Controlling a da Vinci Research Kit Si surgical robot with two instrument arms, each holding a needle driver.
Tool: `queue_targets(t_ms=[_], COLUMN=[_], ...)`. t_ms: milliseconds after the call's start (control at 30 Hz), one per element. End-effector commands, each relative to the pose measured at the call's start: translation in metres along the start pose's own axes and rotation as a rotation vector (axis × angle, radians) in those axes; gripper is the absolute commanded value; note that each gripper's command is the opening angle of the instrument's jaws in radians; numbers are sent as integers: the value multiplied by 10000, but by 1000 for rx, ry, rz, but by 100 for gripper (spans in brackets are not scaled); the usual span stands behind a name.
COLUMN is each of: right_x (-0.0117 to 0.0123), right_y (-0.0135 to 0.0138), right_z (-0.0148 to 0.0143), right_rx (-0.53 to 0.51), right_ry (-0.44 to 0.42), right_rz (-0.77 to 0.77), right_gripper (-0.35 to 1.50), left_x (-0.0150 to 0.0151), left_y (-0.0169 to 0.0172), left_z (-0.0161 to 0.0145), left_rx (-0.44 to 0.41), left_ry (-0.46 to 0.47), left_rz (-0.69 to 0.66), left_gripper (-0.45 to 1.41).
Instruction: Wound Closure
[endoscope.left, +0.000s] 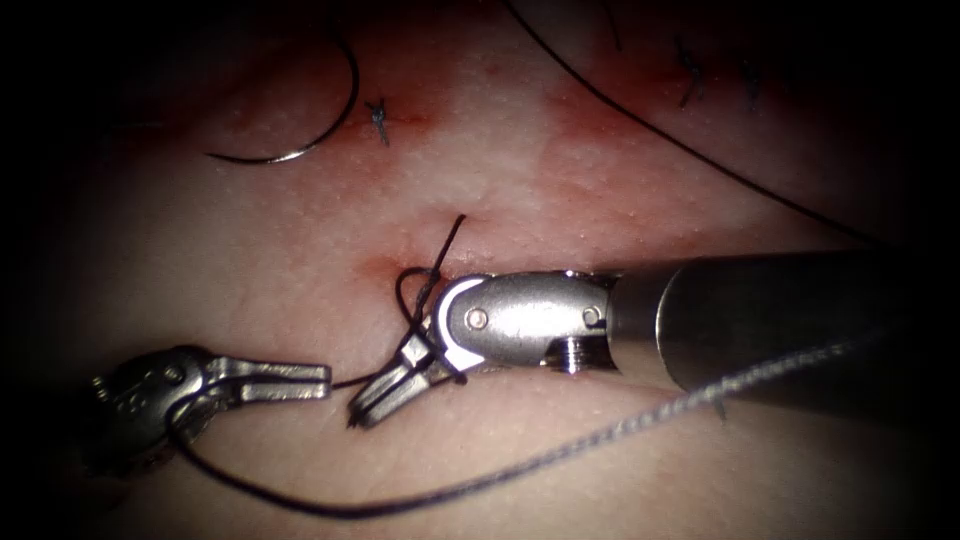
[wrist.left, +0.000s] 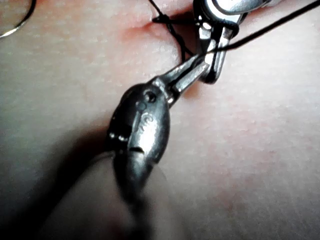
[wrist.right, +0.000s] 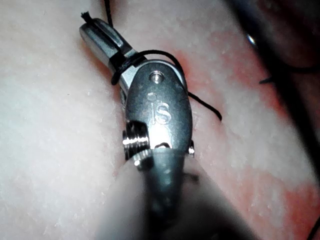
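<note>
Right pincer (endoscope.left: 385, 395): closed on a thread (endoscope.left: 560, 452) end, with a loop wound round its jaws beside the stitch hole, as for a knot. Left pincer (endoscope.left: 290, 380): closed on thread, drawn left. Needle (endoscope.left: 310, 120): parked free on the tissue (endoscope.left: 250, 260), far left, unheld.
</note>
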Motion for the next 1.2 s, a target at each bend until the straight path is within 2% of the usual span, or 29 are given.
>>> queue_targets(t_ms=[33,233,467,533,567,733,1033,1200], right_x=[-9,-14,-15,-15,-18,-23,-34,-44], right_y=[7,13,27,28,32,44,76,82], right_z=[4,-9,-32,-35,-42,-56,-95,-108], right_rx=[-12,-40,-76,-79,-87,-101,-120,-133], right_ry=[-1,20,32,32,31,22,-42,-54], right_rz=[13,29,44,45,48,54,72,73], right_gripper=[-35,-35,-35,-35,-35,-35,-35,-35], left_x=[-11,-14,-9,-7,-3,9,12,4], left_y=[12,40,106,114,141,177,199,200], left_z=[4,5,6,5,2,-3,-2,0], left_rx=[-2,-12,-29,-32,-47,-58,-61,-59], left_ry=[-2,-27,-68,-71,-83,-96,-103,-109], left_rz=[4,-4,-19,-23,-29,-37,-42,-58], left_gripper=[-45,-45,-45,-45,-45,-45,-45,-45])
